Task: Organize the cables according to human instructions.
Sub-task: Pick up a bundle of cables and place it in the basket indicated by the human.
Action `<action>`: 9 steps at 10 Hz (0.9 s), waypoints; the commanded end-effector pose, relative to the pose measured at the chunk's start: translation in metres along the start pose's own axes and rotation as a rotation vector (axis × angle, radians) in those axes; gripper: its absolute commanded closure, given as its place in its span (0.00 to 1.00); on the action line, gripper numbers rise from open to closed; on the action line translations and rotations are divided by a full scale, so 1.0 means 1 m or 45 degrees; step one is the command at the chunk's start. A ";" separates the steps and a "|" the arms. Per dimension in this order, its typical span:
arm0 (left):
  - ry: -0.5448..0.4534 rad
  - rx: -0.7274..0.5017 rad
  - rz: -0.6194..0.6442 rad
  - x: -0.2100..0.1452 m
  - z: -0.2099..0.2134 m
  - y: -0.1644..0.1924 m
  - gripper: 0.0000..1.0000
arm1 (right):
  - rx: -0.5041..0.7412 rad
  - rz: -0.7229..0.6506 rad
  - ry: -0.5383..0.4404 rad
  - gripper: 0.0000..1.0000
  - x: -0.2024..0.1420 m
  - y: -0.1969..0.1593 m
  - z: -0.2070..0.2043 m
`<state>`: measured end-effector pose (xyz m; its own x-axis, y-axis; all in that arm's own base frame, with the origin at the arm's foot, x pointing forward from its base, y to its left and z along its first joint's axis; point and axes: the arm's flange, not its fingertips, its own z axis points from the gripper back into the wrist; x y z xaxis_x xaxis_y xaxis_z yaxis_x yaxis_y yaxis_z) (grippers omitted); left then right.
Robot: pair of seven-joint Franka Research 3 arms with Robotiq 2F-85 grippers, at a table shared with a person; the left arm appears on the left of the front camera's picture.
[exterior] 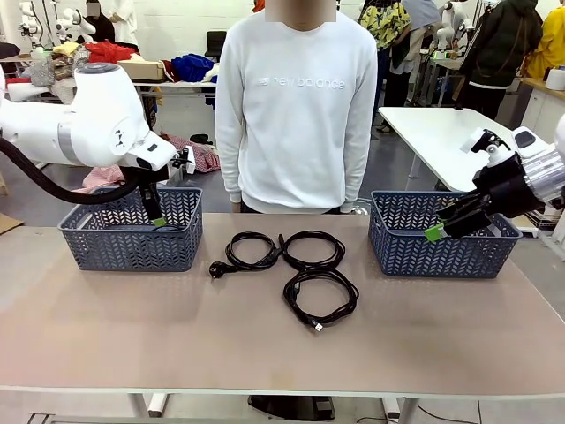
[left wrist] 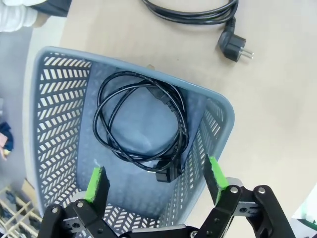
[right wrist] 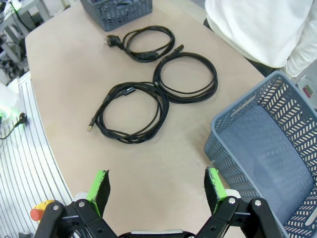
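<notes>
Grey basket (exterior: 132,243) at 9 o'clock has one cable (left wrist: 166,174) sorted in; left claw (left wrist: 155,168) above gapes wide, empty. Right claw (right wrist: 156,174) likewise, empty.

Shared lab hall is indicated. Further work tables (exterior: 441,132) and heaped clothing (exterior: 190,66) are seen behind the tabletop (exterior: 265,353).

Cable w/ plug (left wrist: 231,39) cut off @ top edge; far basket (right wrist: 119,12) too.

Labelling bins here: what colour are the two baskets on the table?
The left basket and right basket are grey-blue, herringbone-slotted; best in the front view.
</notes>
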<state>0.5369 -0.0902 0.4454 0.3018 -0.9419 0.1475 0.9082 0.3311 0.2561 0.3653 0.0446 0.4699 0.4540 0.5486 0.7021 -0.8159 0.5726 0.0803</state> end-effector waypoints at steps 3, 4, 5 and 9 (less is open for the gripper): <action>-0.035 -0.044 0.020 -0.003 0.010 0.000 0.00 | 0.018 0.025 -0.034 0.00 0.000 -0.005 -0.002; -0.053 -0.048 0.032 -0.003 0.010 -0.001 0.00 | 0.018 0.025 -0.034 0.00 0.000 -0.005 -0.002; -0.079 -0.087 0.074 -0.002 0.011 -0.005 0.00 | 0.018 0.025 -0.034 0.00 0.000 -0.005 -0.002; -0.017 -0.031 0.030 0.001 0.005 -0.001 0.00 | 0.018 0.025 -0.034 0.00 0.000 -0.005 -0.002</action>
<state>0.5341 -0.0923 0.4493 0.3261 -0.9290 0.1750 0.9077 0.3594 0.2168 0.3653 0.0446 0.4699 0.4540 0.5486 0.7021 -0.8160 0.5725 0.0803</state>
